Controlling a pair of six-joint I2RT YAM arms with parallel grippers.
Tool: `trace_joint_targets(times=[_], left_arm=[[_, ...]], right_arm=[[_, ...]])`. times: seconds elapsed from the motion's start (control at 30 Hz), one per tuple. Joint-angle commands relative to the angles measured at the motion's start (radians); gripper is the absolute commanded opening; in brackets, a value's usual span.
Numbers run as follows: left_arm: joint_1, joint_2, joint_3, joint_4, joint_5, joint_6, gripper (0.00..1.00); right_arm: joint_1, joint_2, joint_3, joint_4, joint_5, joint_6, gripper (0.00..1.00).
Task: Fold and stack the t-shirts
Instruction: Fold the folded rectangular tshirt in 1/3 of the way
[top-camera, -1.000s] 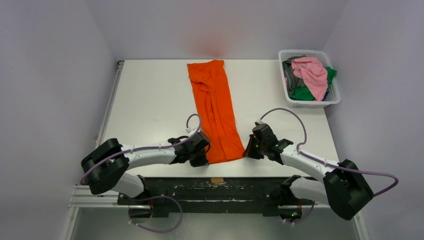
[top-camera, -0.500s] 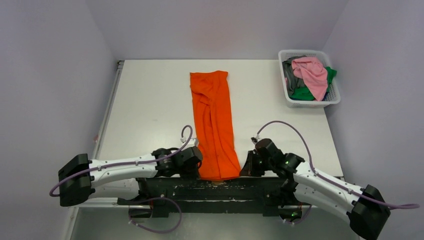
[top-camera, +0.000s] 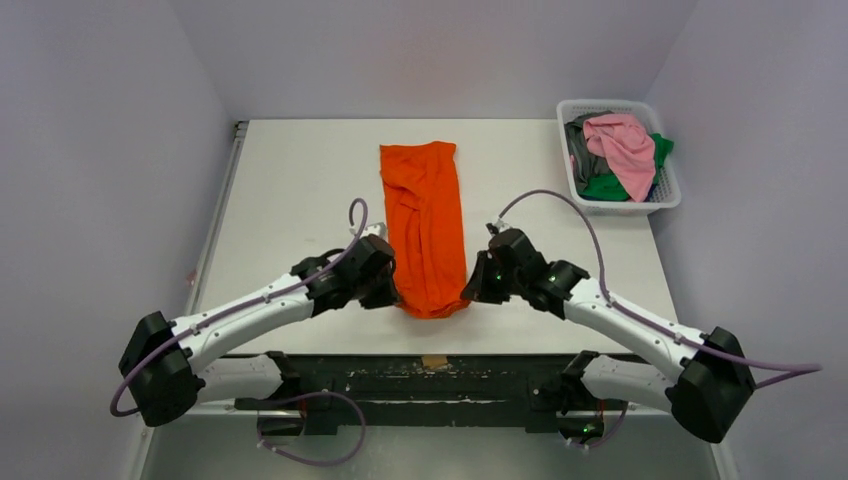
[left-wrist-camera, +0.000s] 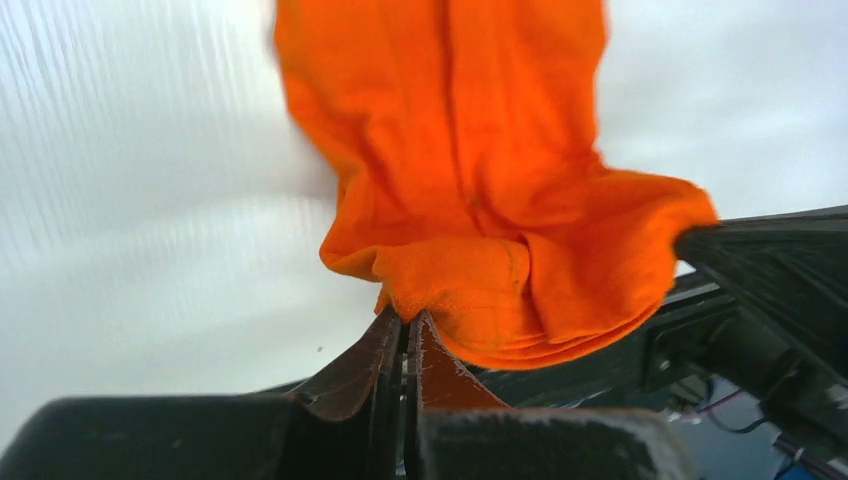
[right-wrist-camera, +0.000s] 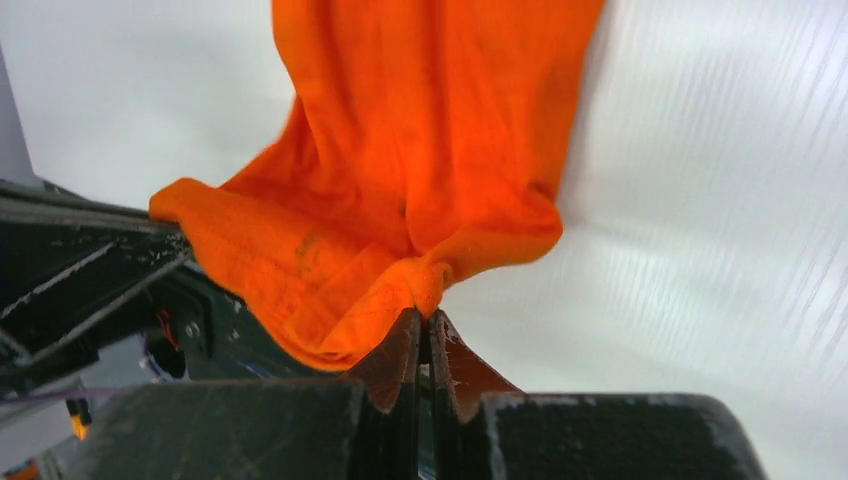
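Observation:
A long, narrow orange t-shirt (top-camera: 425, 220) lies lengthwise down the middle of the white table (top-camera: 290, 190). Its near end is lifted off the table and sags between my two grippers. My left gripper (top-camera: 392, 293) is shut on the near left corner of the orange t-shirt (left-wrist-camera: 470, 190). My right gripper (top-camera: 468, 290) is shut on the near right corner of the same orange t-shirt (right-wrist-camera: 400, 170). Each wrist view shows the cloth pinched at the fingertips, left gripper (left-wrist-camera: 405, 322), right gripper (right-wrist-camera: 425, 318). Pink (top-camera: 625, 145), green (top-camera: 605, 186) and grey (top-camera: 583, 150) t-shirts lie heaped in the basket.
A white slotted plastic basket (top-camera: 668, 196) stands at the table's far right corner. Grey walls close in the table on the left, back and right. The dark frame with the arm bases (top-camera: 430, 375) runs along the near edge.
Both grippers, holding the shirt's near corners, swung back toward the near edge and then rose and came forward above the table. The shirt's near end is raised, and the shirt reaches less far toward me.

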Motion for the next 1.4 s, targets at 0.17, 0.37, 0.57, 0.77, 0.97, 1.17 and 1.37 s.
trace_joint_targets(times=[0.17,0.37,0.57,0.77,0.97,1.17,1.37], left_arm=[[0.235,0.216,0.303,-0.012,0.049,0.210,0.00],[0.352,0.421,0.487,-0.022,0.077,0.250,0.00],[0.454,0.577,0.614,-0.033,0.128,0.271,0.00],[0.502,0.734,0.763,-0.065,0.168,0.307,0.00],[0.535,0.838,0.848,-0.055,0.222,0.328,0.08],[0.566,0.873,0.946,-0.095,0.229,0.349,0.59],[0.570,0.712,0.773,-0.009,0.274,0.354,1.00]], right_arm=[[-0.193,0.261,0.287,0.131,0.050,-0.132,0.00],[-0.273,0.474,0.476,0.155,0.009,-0.205,0.00],[-0.327,0.655,0.616,0.157,-0.004,-0.234,0.00],[-0.377,0.772,0.698,0.204,-0.062,-0.260,0.00],[-0.408,0.883,0.786,0.219,-0.092,-0.273,0.03],[-0.433,0.988,0.946,0.175,-0.148,-0.316,0.41],[-0.434,0.863,0.790,0.200,-0.113,-0.337,0.73]])
